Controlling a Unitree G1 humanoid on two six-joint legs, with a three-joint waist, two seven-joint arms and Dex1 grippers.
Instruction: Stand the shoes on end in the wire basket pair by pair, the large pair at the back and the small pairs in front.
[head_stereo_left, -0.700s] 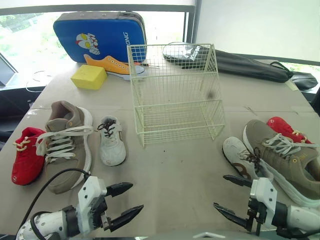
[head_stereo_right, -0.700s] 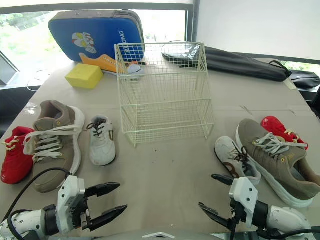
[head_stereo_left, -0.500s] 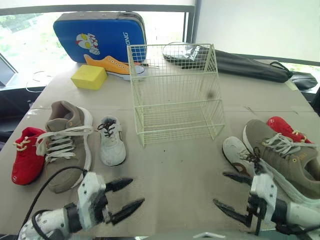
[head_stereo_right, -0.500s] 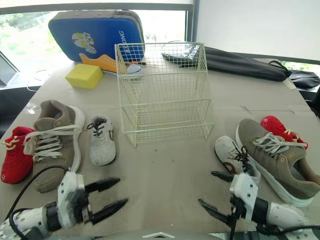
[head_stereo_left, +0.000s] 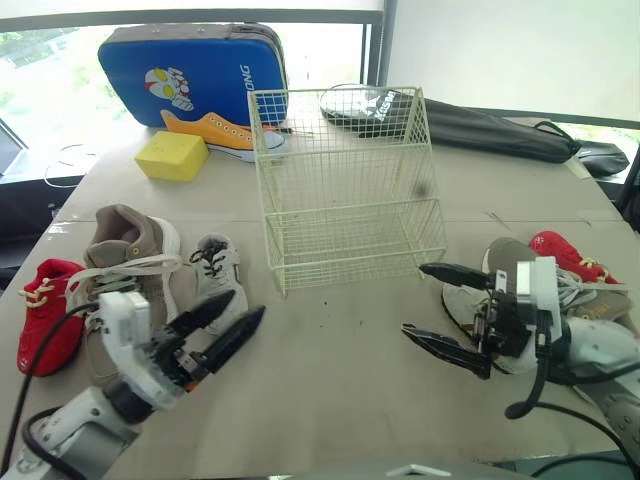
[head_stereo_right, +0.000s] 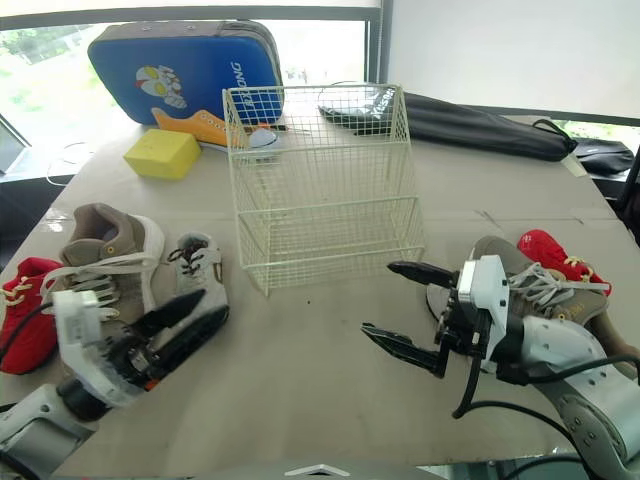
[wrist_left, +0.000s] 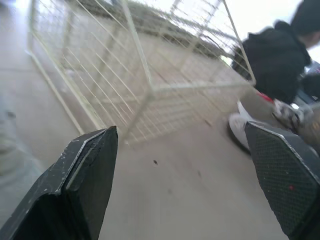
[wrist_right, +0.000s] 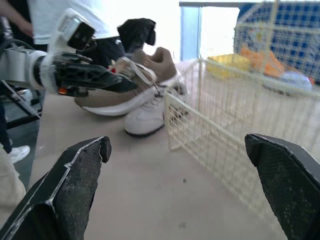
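Observation:
The empty cream wire basket (head_stereo_left: 345, 190) stands at the table's middle back. To its left lie a red small shoe (head_stereo_left: 45, 325), a large tan shoe (head_stereo_left: 125, 265) and a white small shoe (head_stereo_left: 215, 270). On the right lie the other white shoe (head_stereo_left: 462, 300), tan shoe (head_stereo_left: 590, 305) and red shoe (head_stereo_left: 560, 252). My left gripper (head_stereo_left: 248, 302) is open in front of the left white shoe's toe, holding nothing. My right gripper (head_stereo_left: 413, 299) is open and empty, just left of the right white shoe. The right wrist view shows the left gripper (wrist_right: 90, 77), tan shoe (wrist_right: 145, 75) and white shoe (wrist_right: 147, 115).
A blue case (head_stereo_left: 190, 70), an orange sneaker (head_stereo_left: 225, 132) and a yellow block (head_stereo_left: 173, 157) sit at the back left. A black bag (head_stereo_left: 490, 128) lies behind the basket on the right. A person in a white shirt (wrist_right: 65, 15) stands beyond the table's left side.
Both grippers have risen and moved forward toward the basket, still open. The left now reaches the left white shoe, the right the right white shoe. The camera has shifted slightly.

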